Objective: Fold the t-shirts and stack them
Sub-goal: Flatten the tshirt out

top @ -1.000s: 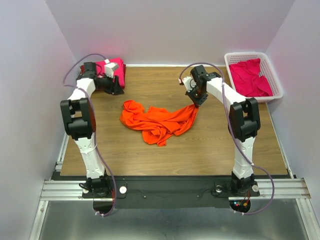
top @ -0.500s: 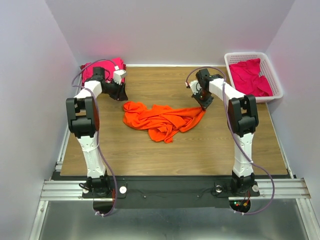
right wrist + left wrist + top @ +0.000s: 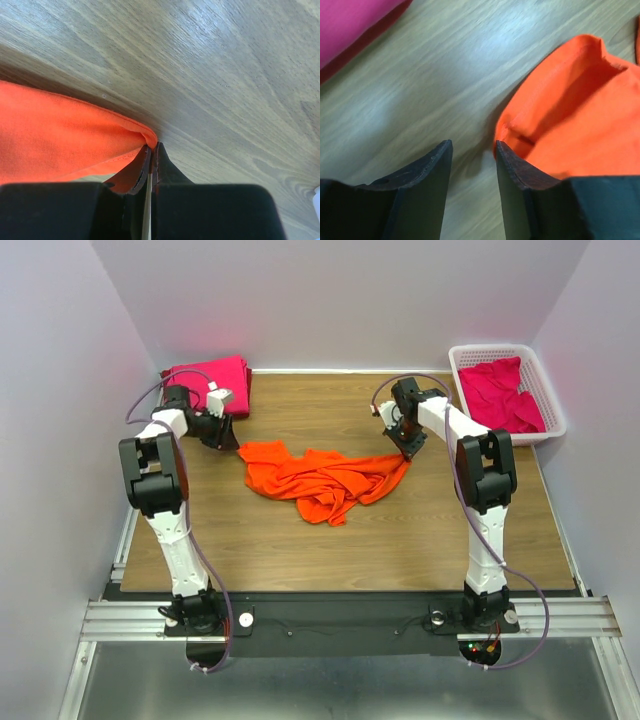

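Note:
The orange t-shirt (image 3: 320,480) lies crumpled in the middle of the wooden table. My right gripper (image 3: 407,452) is shut on its right corner; in the right wrist view the jaws (image 3: 151,146) pinch the orange hem (image 3: 55,130) low over the wood. My left gripper (image 3: 228,436) is at the shirt's left end. In the left wrist view it is open (image 3: 472,145) with bare wood between the fingers, and the orange cloth edge (image 3: 580,125) lies against the right finger. A folded magenta t-shirt (image 3: 215,375) lies at the back left and also shows in the left wrist view (image 3: 350,25).
A white lattice basket (image 3: 490,348) at the back right holds crumpled magenta shirts (image 3: 505,395). White walls close in the table at the left, back and right. Bare wood (image 3: 330,560) lies between the orange shirt and the arm bases.
My left gripper has come off the magenta stack and down to the orange shirt's left end. My right gripper pulled the shirt's corner to the right, then held still.

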Controlling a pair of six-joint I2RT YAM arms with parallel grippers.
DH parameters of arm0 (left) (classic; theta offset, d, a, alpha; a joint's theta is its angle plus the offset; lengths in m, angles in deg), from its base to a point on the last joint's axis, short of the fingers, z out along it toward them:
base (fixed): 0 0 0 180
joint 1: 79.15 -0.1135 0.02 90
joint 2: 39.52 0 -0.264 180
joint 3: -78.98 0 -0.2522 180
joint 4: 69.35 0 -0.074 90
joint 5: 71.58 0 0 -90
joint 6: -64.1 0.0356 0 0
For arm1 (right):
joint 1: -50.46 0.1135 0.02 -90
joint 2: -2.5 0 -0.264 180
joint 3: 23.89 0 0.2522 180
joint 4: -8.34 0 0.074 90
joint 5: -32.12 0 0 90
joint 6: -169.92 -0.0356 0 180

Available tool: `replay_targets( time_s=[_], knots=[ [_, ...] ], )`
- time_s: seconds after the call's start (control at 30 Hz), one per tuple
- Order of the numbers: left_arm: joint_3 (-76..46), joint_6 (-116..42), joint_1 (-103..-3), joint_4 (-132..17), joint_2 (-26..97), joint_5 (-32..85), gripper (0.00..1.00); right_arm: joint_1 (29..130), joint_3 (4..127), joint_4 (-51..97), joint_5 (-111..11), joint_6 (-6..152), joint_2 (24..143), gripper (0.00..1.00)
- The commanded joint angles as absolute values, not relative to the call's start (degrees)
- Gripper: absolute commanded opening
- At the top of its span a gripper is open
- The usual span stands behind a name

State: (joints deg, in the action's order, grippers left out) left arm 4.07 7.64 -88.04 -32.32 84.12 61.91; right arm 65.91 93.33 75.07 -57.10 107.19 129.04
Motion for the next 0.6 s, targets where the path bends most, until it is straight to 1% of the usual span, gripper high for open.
replay_targets(
  time_s=[0.0, 0.2, 0.33, 0.5, 0.57],
  knots=[
    [3.2, 15.3, -90.2, -25.3, 80.7, 68.3, 0.53, 66.1, 94.7, 73.8, -57.6, 108.0, 128.3, 0.01],
    [3.4, 24.4, -91.4, -16.9, 81.9, 70.5, 0.55, 66.1, 94.9, 73.9, -57.6, 108.1, 128.4, 0.01],
    [3.4, 26.7, -91.4, -13.8, 82.2, 72.6, 0.57, 66.1, 94.7, 73.8, -57.6, 108.2, 128.6, 0.01],
    [4.6, 24.1, -91.2, -14.4, 83.3, 75.6, 0.59, 66.1, 95.0, 73.9, -57.6, 108.2, 128.9, 0.01],
    [5.3, 22.5, -91.2, -15.5, 83.5, 75.8, 0.57, 66.2, 94.9, 73.9, -57.6, 108.2, 128.9, 0.01]
  ],
)
